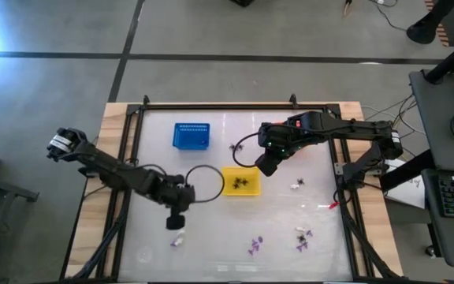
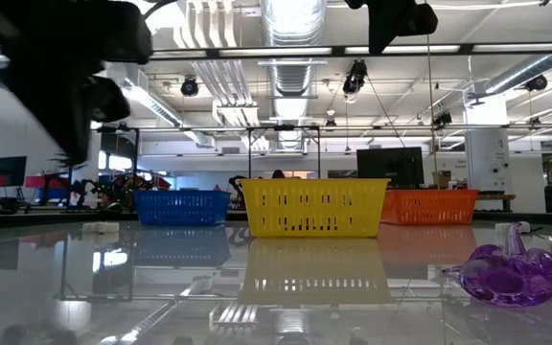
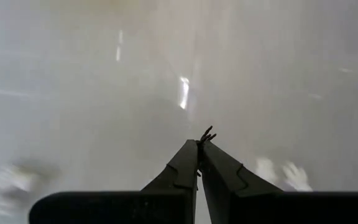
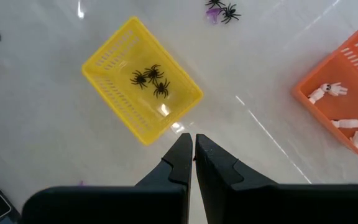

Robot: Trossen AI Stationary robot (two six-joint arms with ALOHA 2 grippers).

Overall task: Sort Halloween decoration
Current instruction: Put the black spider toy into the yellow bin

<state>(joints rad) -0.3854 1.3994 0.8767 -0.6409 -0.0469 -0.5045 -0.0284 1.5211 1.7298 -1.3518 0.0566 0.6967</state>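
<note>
Left gripper (image 1: 175, 224), high view: lower left of centre; white trinket (image 1: 177, 241) just below; purple trinkets (image 1: 255, 245) lower right.
Right gripper (image 1: 264, 167): centre, beside yellow basket (image 1: 241, 182).
Low view: purple trinket (image 2: 511, 272) lower right.
Left wrist view: fingers (image 3: 182, 168) clenched on a black spider (image 3: 206, 134).
Right wrist view: fingers (image 4: 180, 158) clenched, empty; three spiders (image 4: 150, 77) in yellow basket; white trinkets (image 4: 328, 91) in orange basket (image 4: 347, 68).

Glossy white tabletop (image 1: 211, 237), perforated plastic yellow basket (image 4: 114, 99)

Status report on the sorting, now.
Left gripper shut on a black spider, above the table. Right gripper shut, empty, near yellow basket holding three spiders. Nothing blocking.
</note>
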